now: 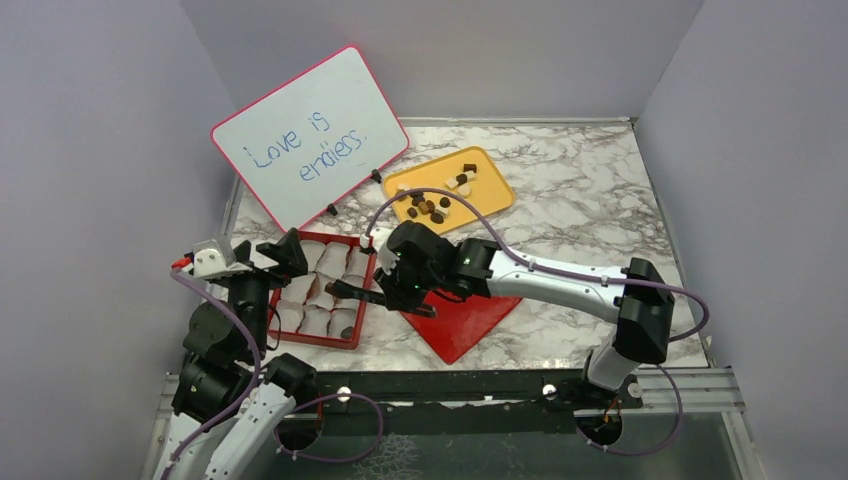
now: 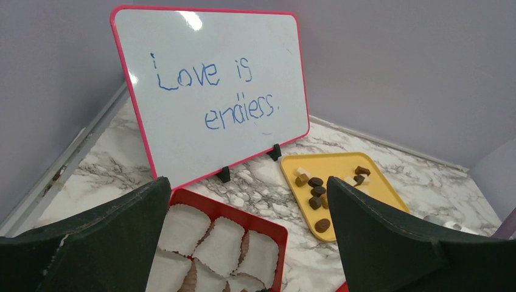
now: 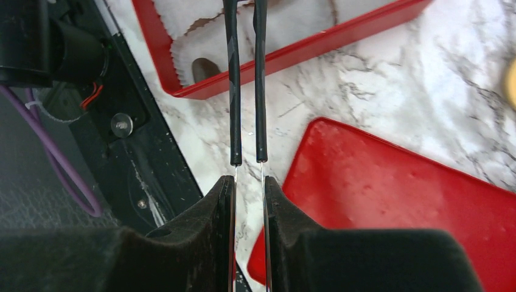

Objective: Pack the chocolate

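The only writing that can be read stands on the whiteboard, a white board with a pink-red frame. In the left wrist view it fills the upper left and middle of the frame. The words are handwritten in blue marker, in two lines: "Love is" above and "endless." below, the lower line set further right and closed with a full stop. The "l" in "endless" is short and looks almost like an "i". In the top external view the board appears upper left of centre, tilted, and the same two lines rise toward the right.
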Controlling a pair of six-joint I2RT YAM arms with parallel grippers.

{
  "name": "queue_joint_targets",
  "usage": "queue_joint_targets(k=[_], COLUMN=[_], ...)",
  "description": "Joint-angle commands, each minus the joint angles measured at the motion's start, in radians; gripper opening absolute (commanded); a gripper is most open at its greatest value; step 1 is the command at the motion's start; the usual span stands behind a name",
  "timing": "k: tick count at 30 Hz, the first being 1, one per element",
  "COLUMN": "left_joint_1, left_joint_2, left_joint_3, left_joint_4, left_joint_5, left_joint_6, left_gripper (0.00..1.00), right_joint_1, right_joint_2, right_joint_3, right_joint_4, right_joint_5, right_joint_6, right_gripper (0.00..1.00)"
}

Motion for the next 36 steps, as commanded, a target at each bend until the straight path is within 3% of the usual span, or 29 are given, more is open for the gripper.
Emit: queue_joint_targets(k=[1,20,36], left_joint_1=[0.001,0.001,0.001], left_joint_2=[-0.027,-0.053,-0.047], left_joint_3=[-0.010,-0.015,-0.015], left_joint_4=[0.014,0.014,0.018], left_joint_5=[-0.053,-0.079,-0.077], left_joint_6=[0.008,0.008,0.008], left_gripper=[0.99,0.99,0.99], right_joint_1=[0.040,0.085,0.106], right_joint_2=[0.052,0.207,0.236], right_joint_3=[0.059,0.175,0.196], right_joint_4=[0.025,-0.003,-0.038], right_joint_5=[-0.032,-0.097,-0.080], right_joint_6=[-0.014,-0.042,-0.051], right_gripper=[0.17,0.19,0.24])
